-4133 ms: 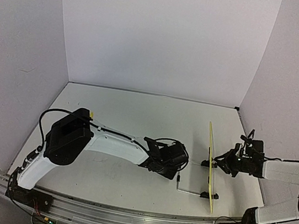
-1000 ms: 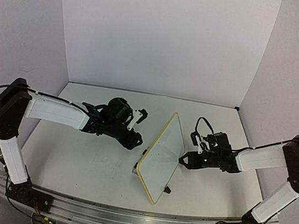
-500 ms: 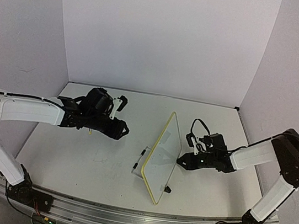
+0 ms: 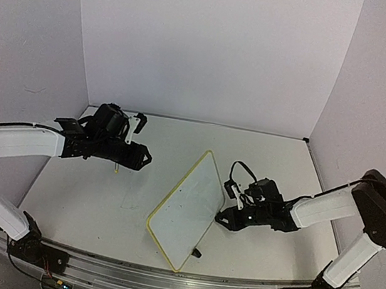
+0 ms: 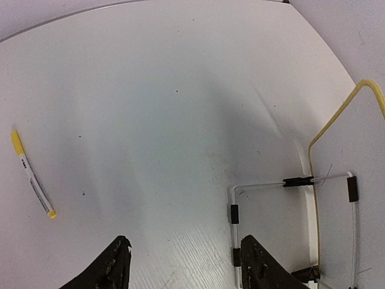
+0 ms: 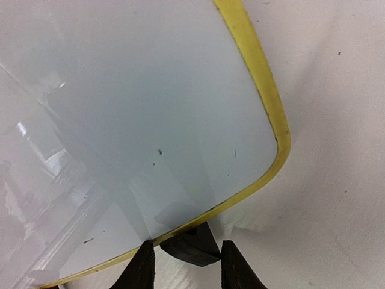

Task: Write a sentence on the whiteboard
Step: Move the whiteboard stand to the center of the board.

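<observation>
Board (image 4: 185, 208) now leaned further over, face turned up and rightward; left arm drawn back from it, right arm followed its edge.

Right end effector (image 4: 220, 218): clenched on the black clip foot (image 6: 191, 245) at the board's lower rim, with the board propped aslant directly ahead of it on the desk (image 4: 97, 210). Left end effector (image 4: 144, 158): released, jaws apart, nothing between them. Pen (image 5: 33, 179): yellow-capped, lying loose on the desk ahead and to the left of the left end effector, unheld. Board stands off to that end effector's right, well apart. Sentence: none legible on the face, only a few specks. Progress, as judged: board positioned, nothing written. Left to do: grasp pen, bring tip to board, write.
</observation>
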